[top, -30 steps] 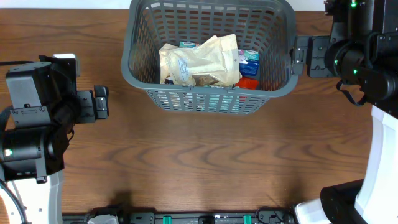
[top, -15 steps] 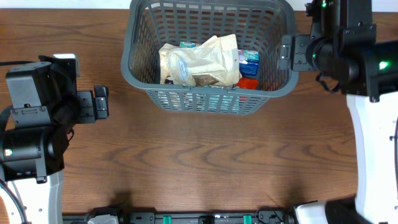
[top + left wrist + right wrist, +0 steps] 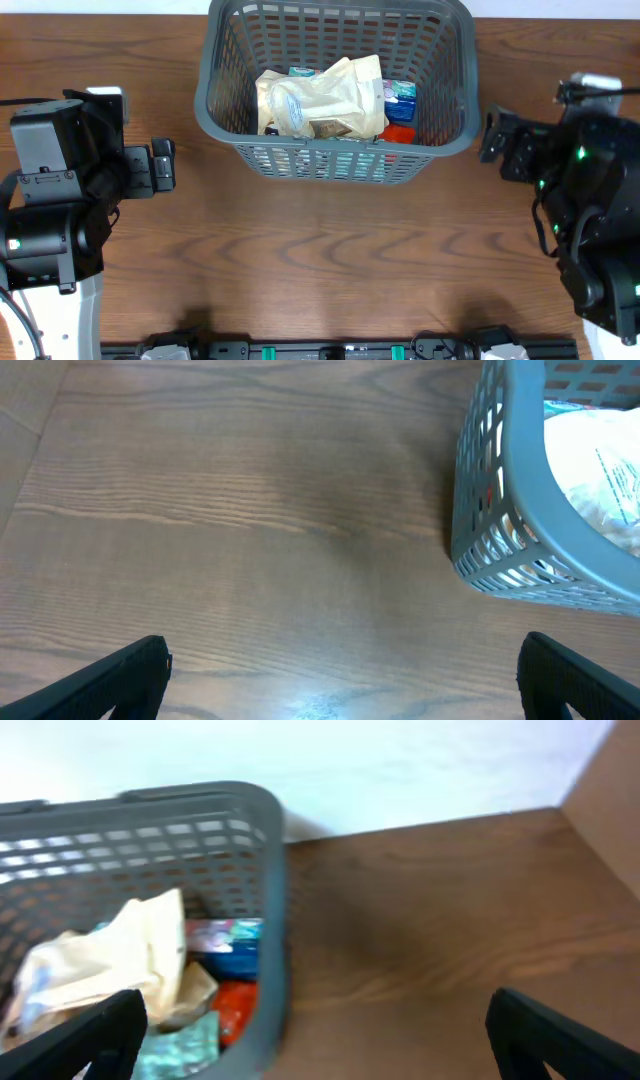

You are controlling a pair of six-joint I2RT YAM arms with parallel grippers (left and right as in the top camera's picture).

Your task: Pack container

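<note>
We see the container (image 3: 335, 160) from overhead at the far middle of the table (image 3: 320, 260). A beige bag (image 3: 320, 100) lies on top inside it, with a red packet (image 3: 400, 133) and a blue packet (image 3: 400, 92) squeezed against the container's right wall. The left gripper (image 3: 162, 165) sits left of the container, well apart. The right gripper (image 3: 492, 135) sits just right of it, not touching.

Overhead does not give us jaw width on either side; the wrist views do. In the left wrist view both fingers sit at the bottom corners, so the jaws are wide, with only bare wood between them and the container's corner off to the right. The right wrist view is the same: jaws wide and empty, container to the left. That view also gives us a white wall (image 3: 400, 760) behind the container and a teal packet (image 3: 180, 1040) beside the red one, hard to pick out from above. The left wrist view shows the container's slotted side wall from above.

Half a second ago the right gripper was up against the container's right rim. Now it is backed off to the right and toward the container's near side. The left gripper is in the same place. The container and its contents have not shifted.
</note>
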